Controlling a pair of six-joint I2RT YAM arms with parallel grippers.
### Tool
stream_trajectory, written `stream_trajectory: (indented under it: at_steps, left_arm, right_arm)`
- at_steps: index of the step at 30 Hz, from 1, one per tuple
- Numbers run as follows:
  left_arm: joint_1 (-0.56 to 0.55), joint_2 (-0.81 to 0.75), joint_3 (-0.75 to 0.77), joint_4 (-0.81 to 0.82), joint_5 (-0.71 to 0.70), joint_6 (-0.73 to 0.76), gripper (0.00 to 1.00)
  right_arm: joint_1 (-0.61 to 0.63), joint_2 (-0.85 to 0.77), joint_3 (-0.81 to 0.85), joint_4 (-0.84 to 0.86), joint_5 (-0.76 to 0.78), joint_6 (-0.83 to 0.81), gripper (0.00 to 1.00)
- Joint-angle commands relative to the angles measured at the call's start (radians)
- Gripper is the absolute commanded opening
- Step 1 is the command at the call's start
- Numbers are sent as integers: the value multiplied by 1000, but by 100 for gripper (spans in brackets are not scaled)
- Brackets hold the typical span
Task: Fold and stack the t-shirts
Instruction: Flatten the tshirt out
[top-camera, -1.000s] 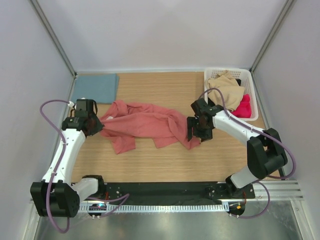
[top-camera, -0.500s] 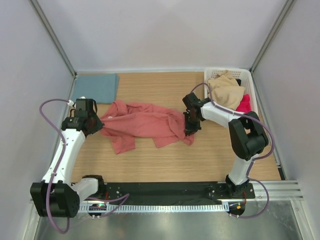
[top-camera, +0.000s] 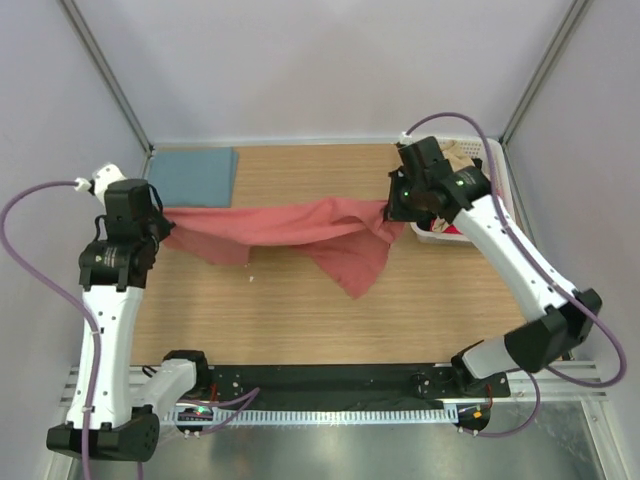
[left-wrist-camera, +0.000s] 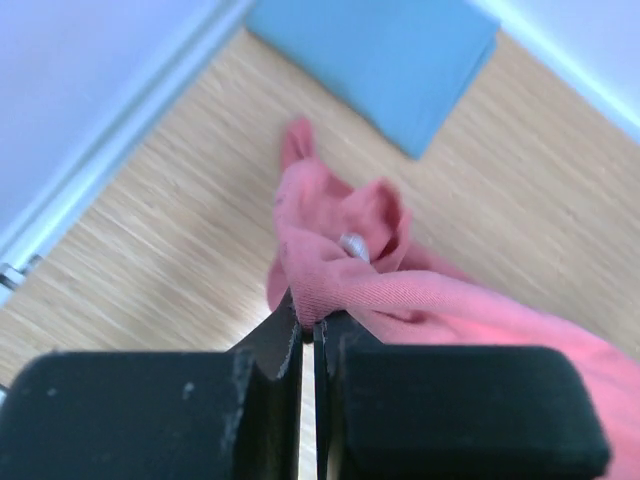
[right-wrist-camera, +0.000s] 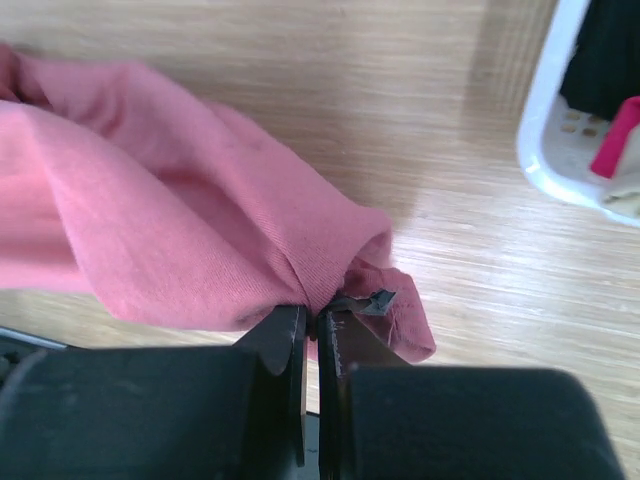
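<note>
Nearest me, over the table (top-camera: 300, 320), one loose flap of the salmon-red shirt (top-camera: 300, 225) sagged toward the front. The rest had gone from a crumpled heap to a taut band betw. both arms. L gripper (top-camera: 162, 224) was clenched on the left end. R gripper (top-camera: 392, 210), wide a sec ago, had snapped tight on the right end & pulled away, prob. spreading it for the fold. Further back, the teal-blue shirt (top-camera: 192, 175) lay folded far-left, basket (top-camera: 492, 150) far-right.

The left arm (top-camera: 105, 330) stands tall at the left side, and the left gripper (top-camera: 163, 222) points inward with its jaws pinched on the shirt (top-camera: 300, 222). The right arm (top-camera: 520, 255) stretches far forward, and the right gripper (top-camera: 393, 208) points left, clamped on the same shirt.
</note>
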Motion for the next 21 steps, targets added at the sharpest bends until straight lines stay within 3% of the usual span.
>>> stream_trajectory:
  at_steps: [1, 5, 14, 17, 21]
  left_arm:
    - [6, 22, 140, -28, -147, 59, 1]
    - [6, 104, 249, 4, -126, 94, 1]
    - [6, 234, 450, 44, -36, 111, 2]
    - [6, 222, 434, 41, -47, 116, 2]
    - [6, 161, 313, 49, -56, 95, 3]
  right_arm:
    - [-4, -72, 51, -79, 49, -7, 1]
    - [-19, -2, 84, -42, 10, 1, 1]
    - [-48, 167, 362, -53, -20, -7, 1]
    - [-50, 167, 339, -85, -82, -5, 1]
    - [-48, 94, 117, -76, -122, 9, 2]
